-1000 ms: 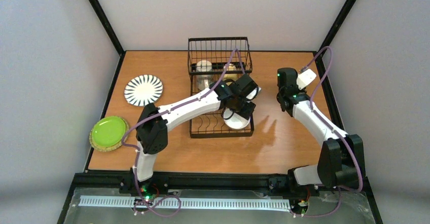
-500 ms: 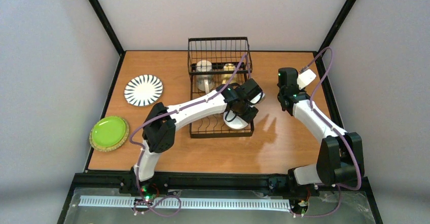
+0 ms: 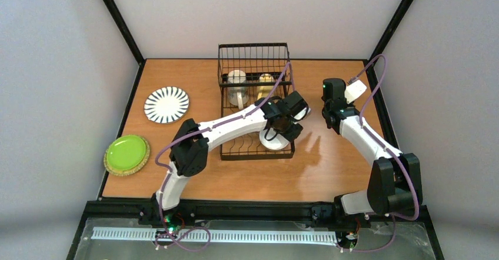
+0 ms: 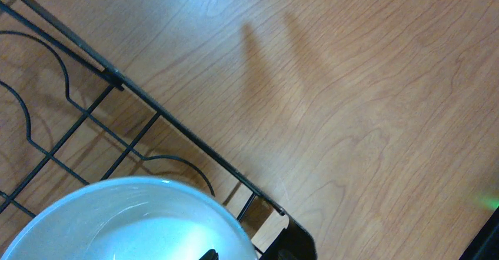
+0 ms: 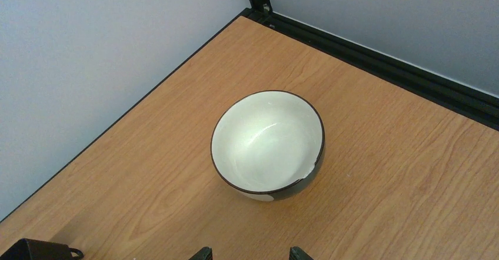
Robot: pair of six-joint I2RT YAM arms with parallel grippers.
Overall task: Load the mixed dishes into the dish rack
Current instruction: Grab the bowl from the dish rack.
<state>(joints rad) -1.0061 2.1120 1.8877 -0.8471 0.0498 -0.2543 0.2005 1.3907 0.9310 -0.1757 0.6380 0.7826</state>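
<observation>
Lately the left hand (image 3: 280,127) slid rightward over the cream bowl (image 3: 272,144) (seemingly seated in the dish rack (image 3: 253,157)); grasping or released, unclear.

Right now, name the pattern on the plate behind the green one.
The plate has black-and-white radial stripes; top view.

Wood-grain table (image 3: 329,172) between plain grey walls (image 3: 59,66), black corner posts (image 3: 117,19).

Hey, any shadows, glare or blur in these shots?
Left wrist view: two long soft shadows streak the table; the white bowl at the bottom edge is close and blurred, with a bluish sheen. Right wrist view: the dark-rimmed bowl is sharp, evenly lit.
</observation>
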